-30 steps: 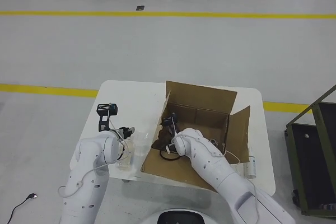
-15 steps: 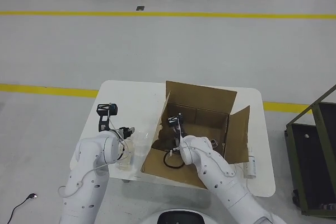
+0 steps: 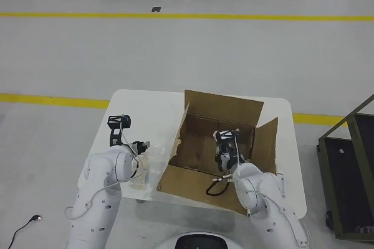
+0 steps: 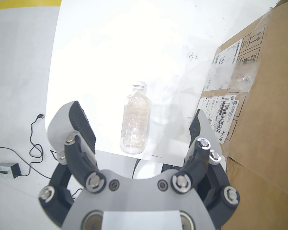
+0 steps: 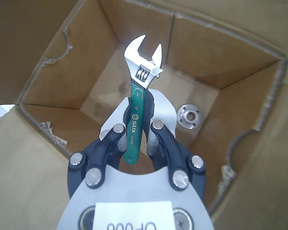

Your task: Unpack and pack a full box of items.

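Here the wrench point(image 5: 138, 96), judged stiff, heavy and slick at its steel head, is clamped by its green handle, the best hold, in the right gripper point(image 5: 139, 108) over the box point(image 5: 206, 56) floor, while the left gripper point(image 4: 138, 118) is spread wide, empty, beside the box.

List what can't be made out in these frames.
1. Right wrist view: the box floor under the right gripper and wrench, hidden by them.
2. Left wrist view: the clear item against the box, too see-through to identify.
3. Top view: the inside of the box, partly covered by the right arm; the wrench is too small to make out there.
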You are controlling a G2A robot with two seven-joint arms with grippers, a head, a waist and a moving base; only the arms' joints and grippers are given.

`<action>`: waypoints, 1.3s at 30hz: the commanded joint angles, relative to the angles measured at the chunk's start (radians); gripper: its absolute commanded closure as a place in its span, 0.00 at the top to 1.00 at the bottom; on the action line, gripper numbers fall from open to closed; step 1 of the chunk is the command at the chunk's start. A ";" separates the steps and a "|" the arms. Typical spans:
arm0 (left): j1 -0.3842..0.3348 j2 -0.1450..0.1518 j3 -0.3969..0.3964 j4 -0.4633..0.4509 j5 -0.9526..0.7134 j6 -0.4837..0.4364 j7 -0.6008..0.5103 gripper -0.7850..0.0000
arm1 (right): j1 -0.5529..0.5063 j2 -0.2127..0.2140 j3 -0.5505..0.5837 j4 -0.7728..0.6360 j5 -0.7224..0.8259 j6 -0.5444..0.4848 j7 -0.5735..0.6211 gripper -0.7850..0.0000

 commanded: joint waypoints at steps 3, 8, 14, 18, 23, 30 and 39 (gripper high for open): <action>0.000 0.000 0.000 0.000 0.000 0.000 0.000 1.00 | -0.087 0.012 0.064 -0.111 0.019 -0.057 -0.041 0.00; 0.000 0.000 0.000 0.000 0.000 0.000 0.000 1.00 | -0.158 0.024 0.101 -0.173 0.020 -0.133 -0.102 0.00; 0.000 0.000 0.000 0.000 0.000 0.000 0.000 1.00 | -0.158 0.024 0.101 -0.173 0.020 -0.133 -0.102 0.00; 0.000 0.000 0.000 0.000 0.000 0.000 0.000 1.00 | -0.158 0.024 0.101 -0.173 0.020 -0.133 -0.102 0.00; 0.000 0.000 0.000 0.000 0.000 0.000 0.000 1.00 | -0.158 0.024 0.101 -0.173 0.020 -0.133 -0.102 0.27; 0.000 0.000 0.000 0.000 0.000 0.000 0.000 1.00 | -0.121 0.022 0.071 -0.132 -0.001 -0.085 -0.081 0.21; 0.000 0.000 0.000 0.000 0.000 0.000 0.000 1.00 | 0.083 -0.004 -0.051 0.054 -0.087 0.126 0.066 0.09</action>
